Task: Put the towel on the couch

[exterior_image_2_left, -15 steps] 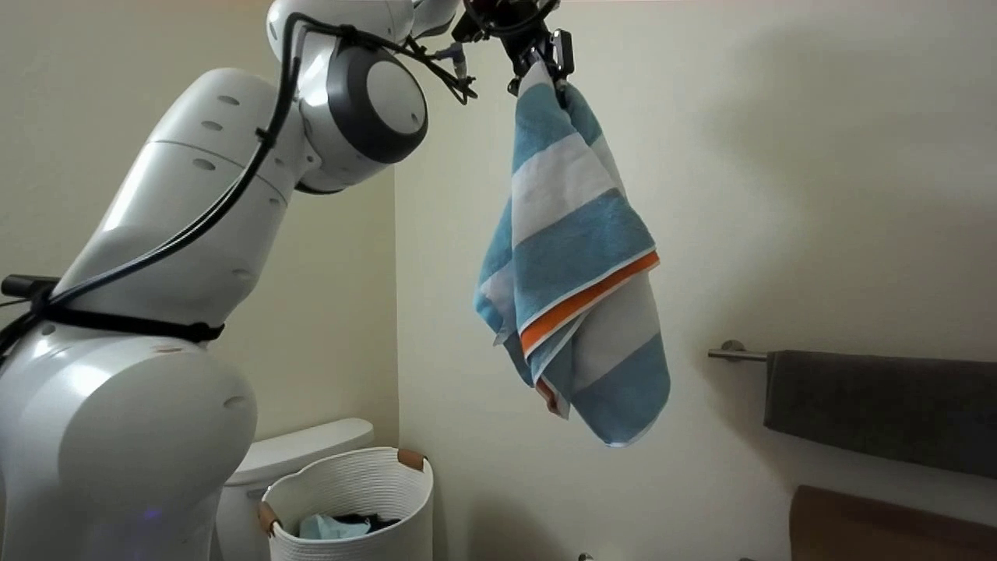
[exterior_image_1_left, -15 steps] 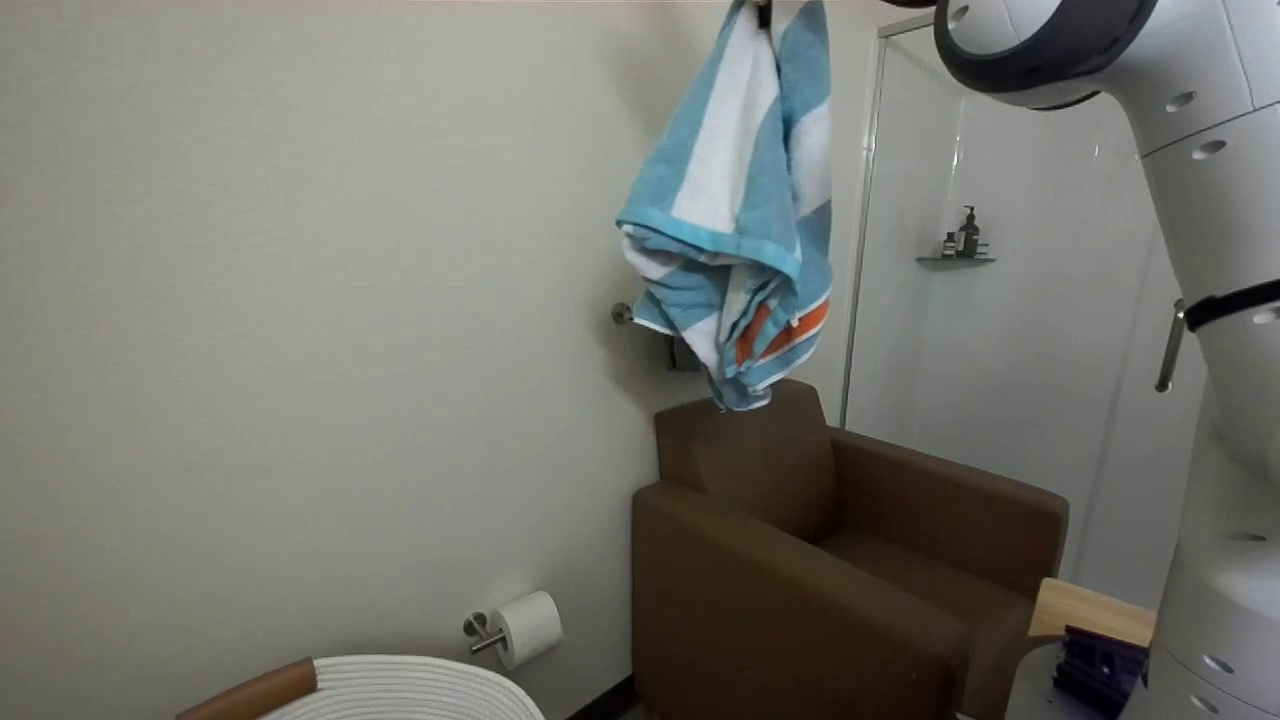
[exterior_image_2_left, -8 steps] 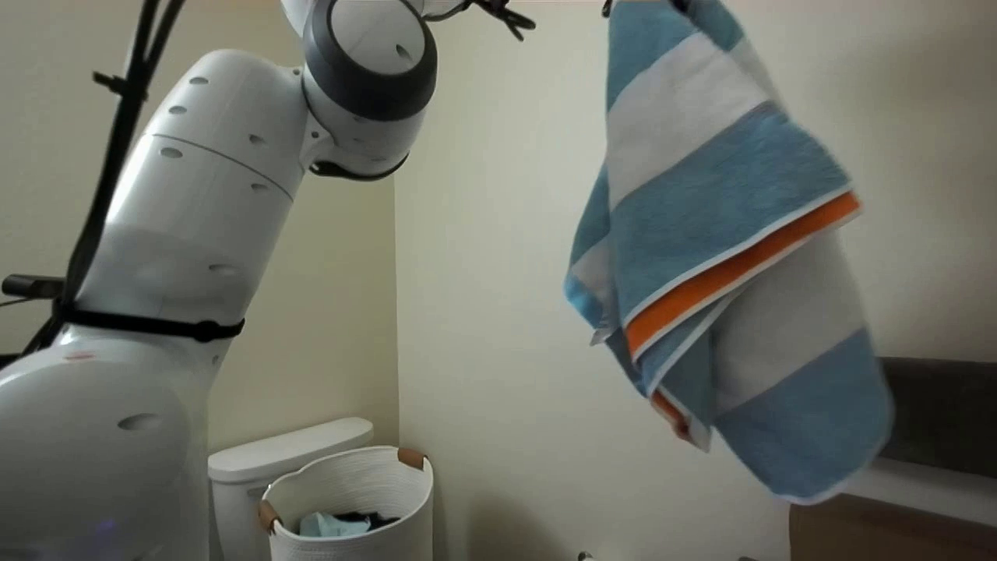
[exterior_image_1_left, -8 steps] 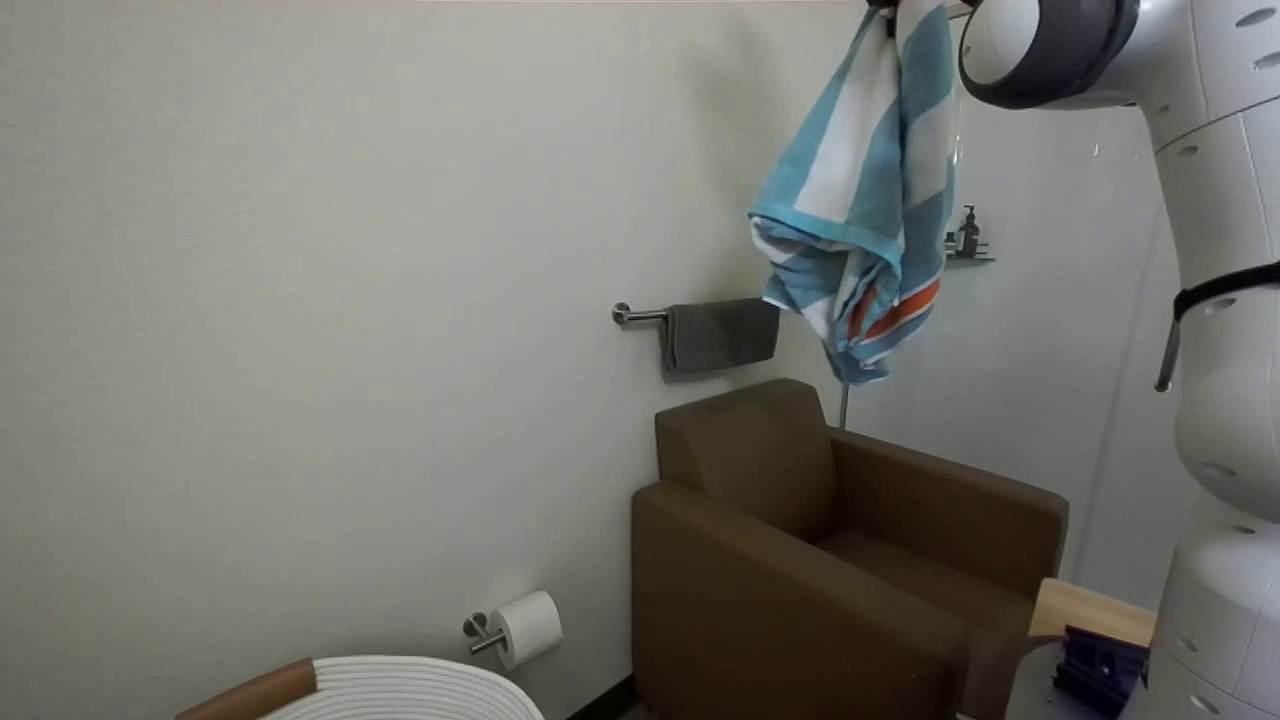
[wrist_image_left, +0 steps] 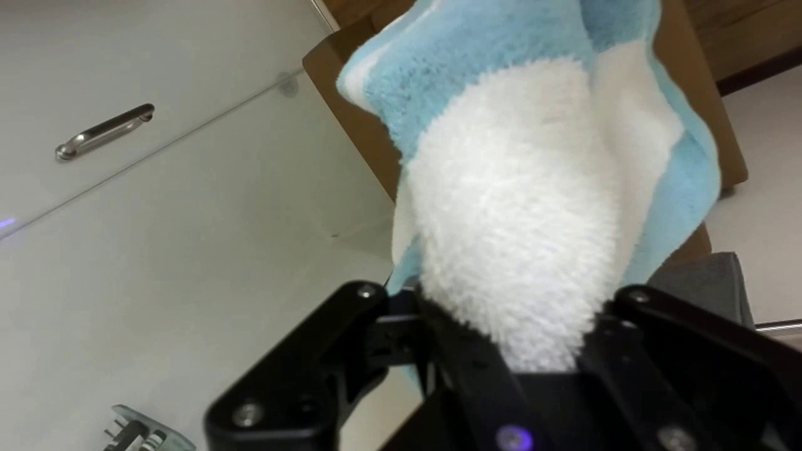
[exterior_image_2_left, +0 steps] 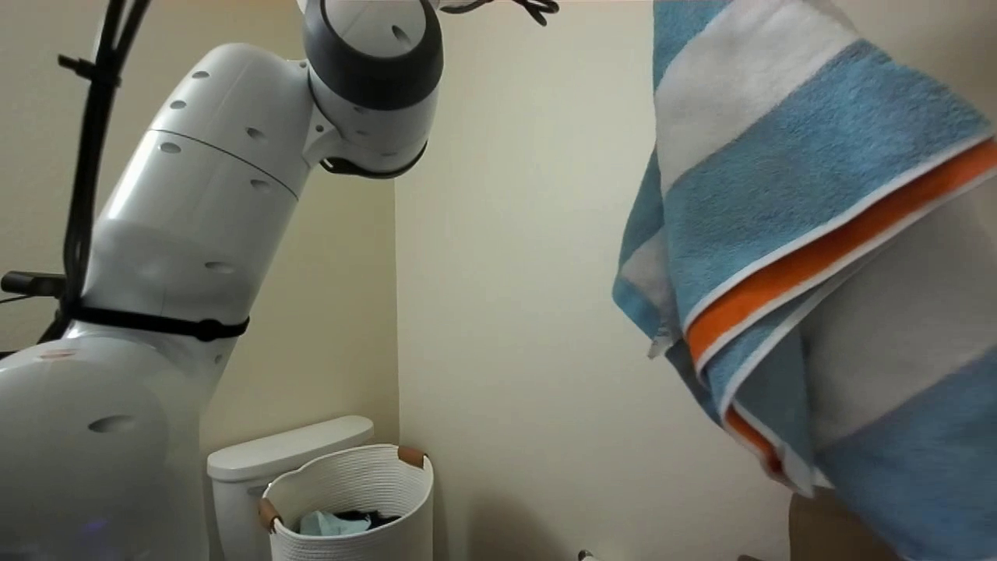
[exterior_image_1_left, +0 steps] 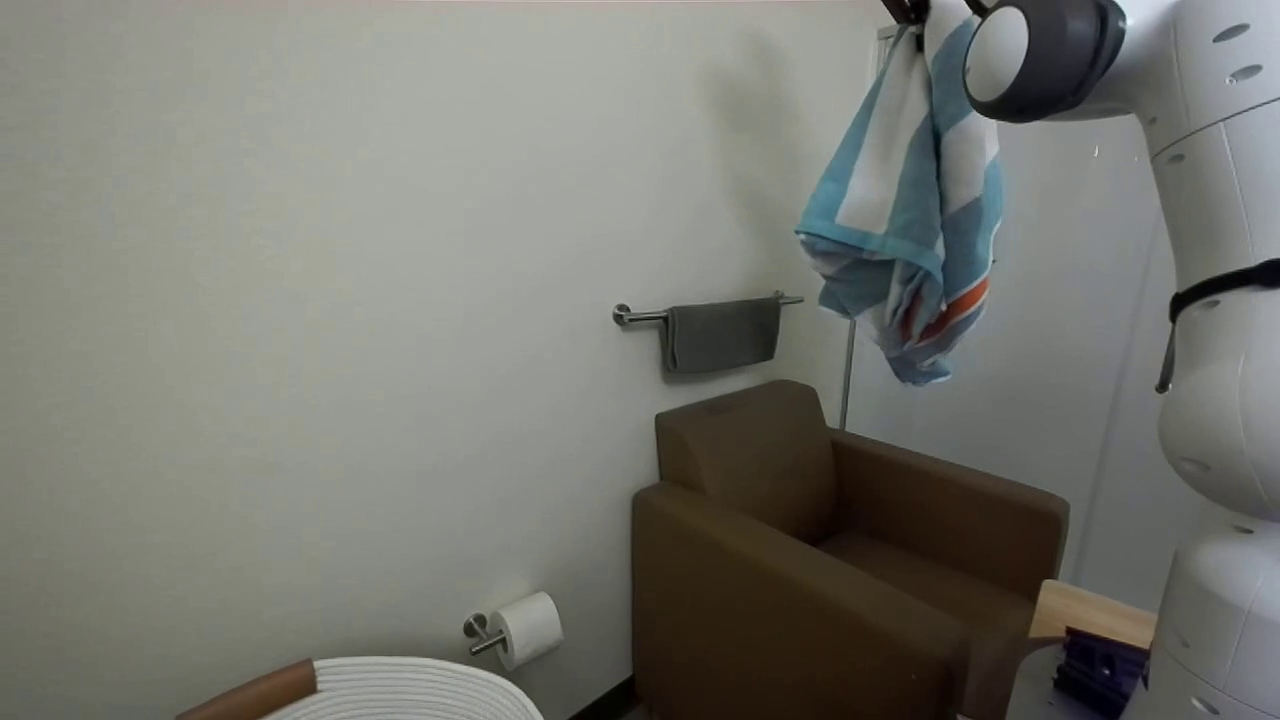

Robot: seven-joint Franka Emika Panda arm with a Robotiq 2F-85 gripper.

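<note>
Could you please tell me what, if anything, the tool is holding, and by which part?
The tool holds the striped towel by a gathered part at its upper end, the rest hanging below; whether it's a corner is unclear.

In an exterior view, striped towel [exterior_image_2_left: 787,202] cropped on three sides

Its top, right side and lower end run past the frame. In the wrist view its folds hide where the blurred end effector [wrist_image_left: 517,322] grips it and cover most of the brown armchair [wrist_image_left: 364,128]; the grey towel [wrist_image_left: 708,285] is partly hidden. In an exterior view the woven basket [exterior_image_2_left: 413,506] is cut off below, its crumpled fabric [exterior_image_2_left: 335,525] unidentifiable. In an exterior view the robot arm [exterior_image_1_left: 1225,410] is cropped at the right, and a dark object [exterior_image_1_left: 1100,668] beside it is too murky to name.
</note>
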